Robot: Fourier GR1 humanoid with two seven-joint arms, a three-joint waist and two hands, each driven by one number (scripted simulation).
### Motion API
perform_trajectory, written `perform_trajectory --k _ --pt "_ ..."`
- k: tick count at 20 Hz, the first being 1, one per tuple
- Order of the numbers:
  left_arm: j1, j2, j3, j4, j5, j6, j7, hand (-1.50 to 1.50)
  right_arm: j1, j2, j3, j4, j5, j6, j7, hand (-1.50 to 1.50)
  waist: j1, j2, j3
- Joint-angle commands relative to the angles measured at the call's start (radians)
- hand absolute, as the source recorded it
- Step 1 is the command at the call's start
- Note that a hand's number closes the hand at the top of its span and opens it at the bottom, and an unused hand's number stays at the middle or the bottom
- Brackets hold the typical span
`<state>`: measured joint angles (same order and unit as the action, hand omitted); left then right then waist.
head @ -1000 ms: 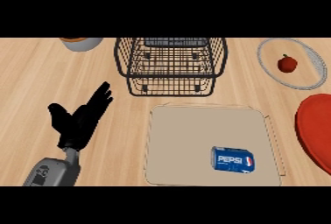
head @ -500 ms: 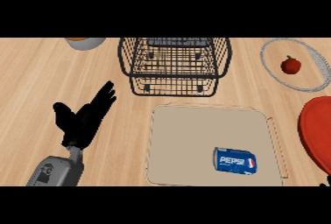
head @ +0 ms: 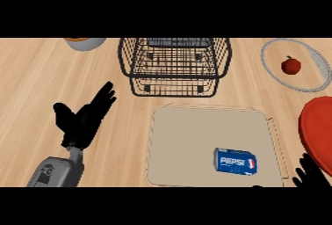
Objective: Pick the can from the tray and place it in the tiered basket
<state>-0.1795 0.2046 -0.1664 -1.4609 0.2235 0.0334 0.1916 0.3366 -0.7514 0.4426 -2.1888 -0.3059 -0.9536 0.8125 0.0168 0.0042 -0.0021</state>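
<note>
Right robot hand [head: 312, 176] newly in view at lower right corner, fingers spread

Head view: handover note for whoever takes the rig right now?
Left hand: open, fingers straight, over bare counter left of the tray, holding nothing.
Right hand: only fingertips show at the lower right edge, beside the tray's corner; state unclear.
Can: lying on its side in the tray's lower right part, untouched.
Tiered basket: behind the tray, nothing visible inside.
Done: nothing yet.
Left: grasp the can, lift it, place it in the basket.
</note>
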Motion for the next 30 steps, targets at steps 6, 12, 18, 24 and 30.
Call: perform_trajectory --k 6,12,18,24,30 --pt "-0.021 -0.055 -0.015 -0.011 -0.056 0.04 0.051 0.0 -0.156 0.12 0.165 0.094 0.158 -0.067 0.211 -1.5 -0.014 -0.003 0.001" --pt "0.038 -0.016 0.029 -0.075 -0.026 -0.016 0.051 0.0 -0.178 0.163 0.217 0.127 0.335 -0.116 0.349 -1.5 -0.014 -0.005 0.001" --pt "0.009 -0.058 0.028 -0.046 -0.054 -0.003 0.055 0.0 -0.122 0.282 0.228 0.233 0.387 -0.102 0.274 -1.5 -0.019 -0.005 0.002" --pt "-0.04 -0.055 0.068 -0.031 -0.047 -0.033 0.08 0.0 -0.163 0.393 0.186 0.325 0.436 -0.086 0.259 -1.5 -0.019 -0.004 0.002" --pt "-0.042 -0.082 0.084 0.027 -0.095 -0.035 0.042 0.0 -0.148 0.444 0.108 0.35 0.379 -0.014 0.185 -1.5 -0.021 -0.004 0.002"
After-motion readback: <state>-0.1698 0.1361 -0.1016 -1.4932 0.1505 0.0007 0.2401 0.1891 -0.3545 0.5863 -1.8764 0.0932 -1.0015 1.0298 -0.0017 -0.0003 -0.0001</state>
